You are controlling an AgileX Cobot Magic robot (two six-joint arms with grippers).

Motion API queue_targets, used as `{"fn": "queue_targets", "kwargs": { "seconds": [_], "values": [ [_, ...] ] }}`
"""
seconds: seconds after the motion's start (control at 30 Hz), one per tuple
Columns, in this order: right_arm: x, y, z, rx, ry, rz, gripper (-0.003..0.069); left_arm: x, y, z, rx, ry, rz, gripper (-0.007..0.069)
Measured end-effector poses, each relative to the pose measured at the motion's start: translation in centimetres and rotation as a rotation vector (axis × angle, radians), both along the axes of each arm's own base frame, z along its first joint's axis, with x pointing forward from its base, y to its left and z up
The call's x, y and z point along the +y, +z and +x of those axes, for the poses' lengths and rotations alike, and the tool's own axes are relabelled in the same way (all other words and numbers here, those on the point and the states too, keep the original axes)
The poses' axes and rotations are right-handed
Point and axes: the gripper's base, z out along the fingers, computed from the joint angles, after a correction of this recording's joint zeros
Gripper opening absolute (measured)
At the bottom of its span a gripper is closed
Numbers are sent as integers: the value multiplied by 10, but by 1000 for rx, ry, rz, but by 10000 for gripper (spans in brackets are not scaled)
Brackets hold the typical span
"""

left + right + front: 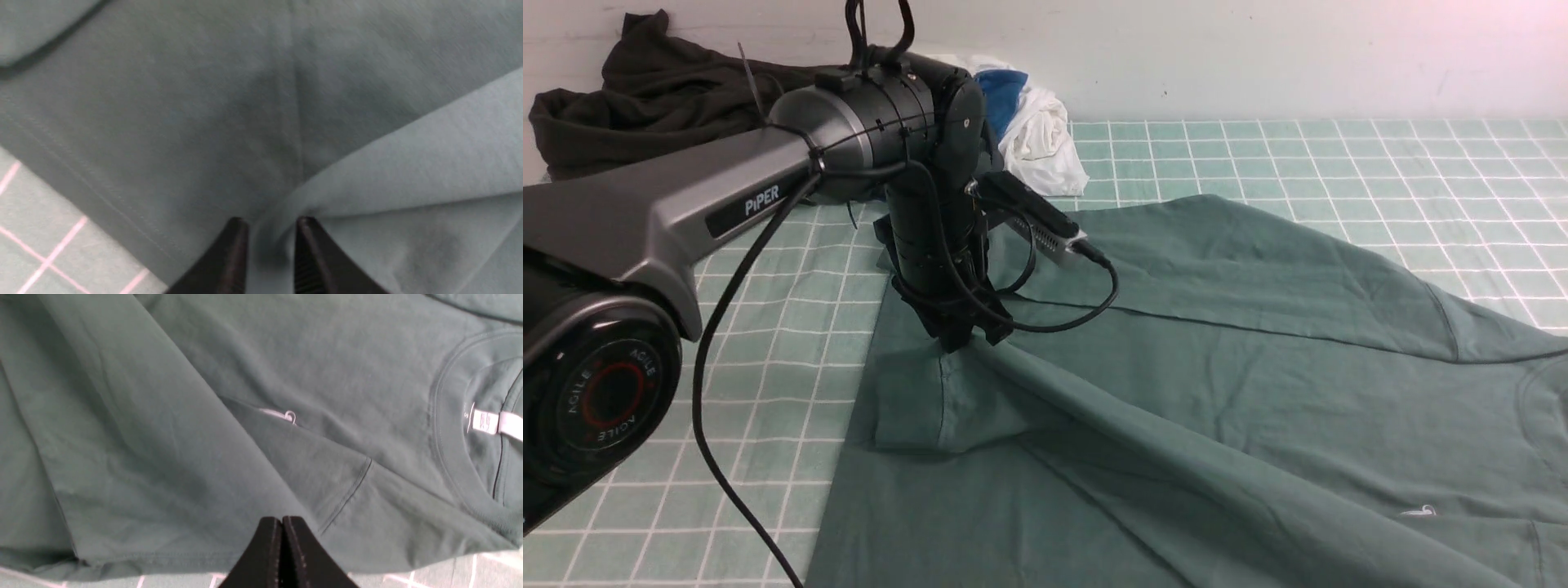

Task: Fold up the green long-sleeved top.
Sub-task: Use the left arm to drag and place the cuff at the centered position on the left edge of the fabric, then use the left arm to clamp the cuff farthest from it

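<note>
The table (1339,163) wears a pale green cloth ruled with white squares, and a plain white wall (1258,57) runs behind it. At the far left lies a heap of dark cloth (645,90). Just right of it, also against the wall, is a bundle of white cloth (1041,139) with a blue piece (1001,90) in it.

The top (1217,392) is a muted sage green. It is spread flat from the middle of the table to the right edge and the near edge. One sleeve is drawn across the body, its cuff (907,408) lying at the left. A small white logo (1419,512) shows near right, and a white label (490,422) sits inside the round neck (449,437).

The left pincer (968,339) points down onto the sleeve just beyond the cuff. Its jaws stand partly apart, with a ridge of the cloth rising between them. The right pincer (282,520) is closed tip to tip on nothing, above the top near its hem.
</note>
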Motion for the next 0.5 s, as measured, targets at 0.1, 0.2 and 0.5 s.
{"fn": "queue_targets", "kwargs": {
  "seconds": [0.1, 0.2, 0.5],
  "values": [
    [1, 2, 4, -44, 4, 7, -14, 2, 14, 9, -81, 89, -15, 327],
    [2, 1, 10, -55, 0, 7, -14, 16, 33, 25, -179, 219, -52, 426],
    [11, -12, 38, 19, -2, -11, -14, 93, 12, 75, -286, 532, -229, 466]
  ]
}}
